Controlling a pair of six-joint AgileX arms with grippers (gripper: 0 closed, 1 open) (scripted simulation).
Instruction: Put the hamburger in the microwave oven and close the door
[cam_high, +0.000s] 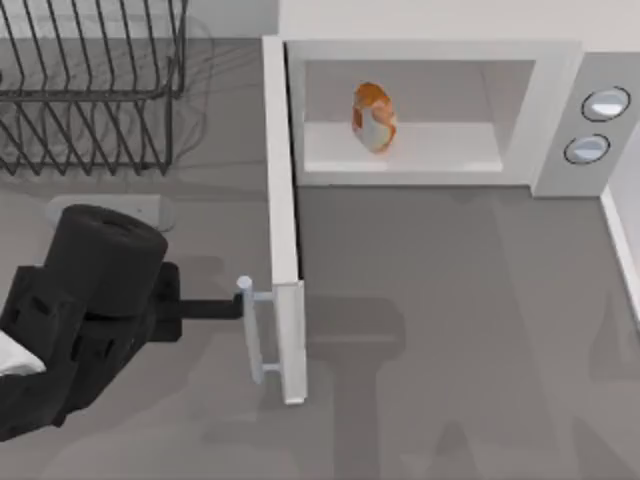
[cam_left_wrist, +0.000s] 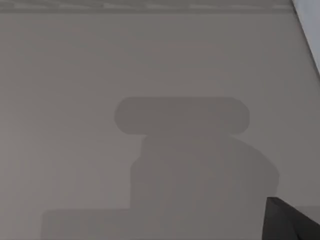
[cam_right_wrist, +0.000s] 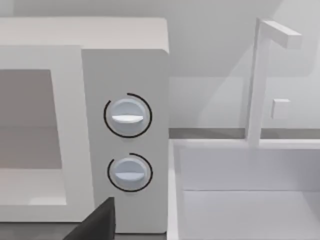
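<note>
Left gripper: black two-finger gripper (cam_high: 232, 307) of my left arm, at the top view's left, reaching level toward the door's handle; its tip sits at the upper post of the handle, apparently touching. Whether the fingers are spread or pinched I cannot tell.
Handle: pale tubular bar handle (cam_high: 254, 335) on the door's outer face, running along the door's length; judged to be the contact point for swinging the door.
Door: flat white-grey rectangular door (cam_high: 282, 215), swung fully open, seen edge-on, long axis running from the microwave's left front corner toward the viewer. Stands open because the cavity has just been needed; closing not yet done.
Microwave: large white-grey box microwave oven (cam_high: 555, 120) at the back of the grey tabletop (cam_high: 450, 320); cavity faces forward, two round silvery-blue knobs (cam_right_wrist: 127, 117) on its right panel.
Hamburger: small orange-brown bun with pale middle (cam_high: 374, 118), inside the cavity, left of centre, standing on edge; long axis upright, layers facing sideways.
Step judged: placement done; door closing remains.
Right arm: a dark corner of the right gripper (cam_right_wrist: 97, 222) in its wrist view, facing the knobs; fingers not discernible.
Other: black wire dish rack (cam_high: 90, 80) at back left.
</note>
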